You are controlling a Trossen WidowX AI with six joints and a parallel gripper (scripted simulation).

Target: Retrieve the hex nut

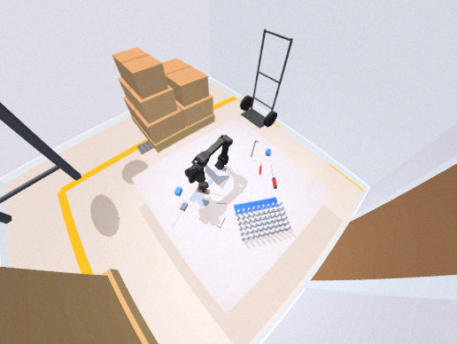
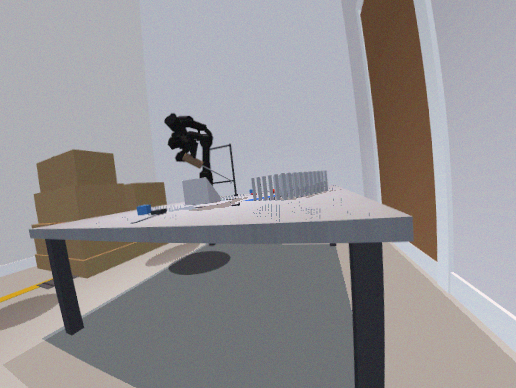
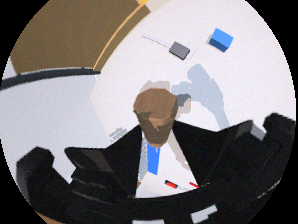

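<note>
My gripper is shut on the wooden handle of a tool, held above the table. Its thin metal shaft points toward the spacer side and slopes down in the exterior view; its tip shape is too small to tell. The grey metal spacers stand upright in rows, well apart from the gripper. The blue taped strip lies along their near edge. The hex nut cannot be made out in any view.
A grey wedge-shaped block stands beside the arm. A blue block and a dark-ended tool lie on the gripper's side. Red-handled tools, another blue block and bent rods lie elsewhere.
</note>
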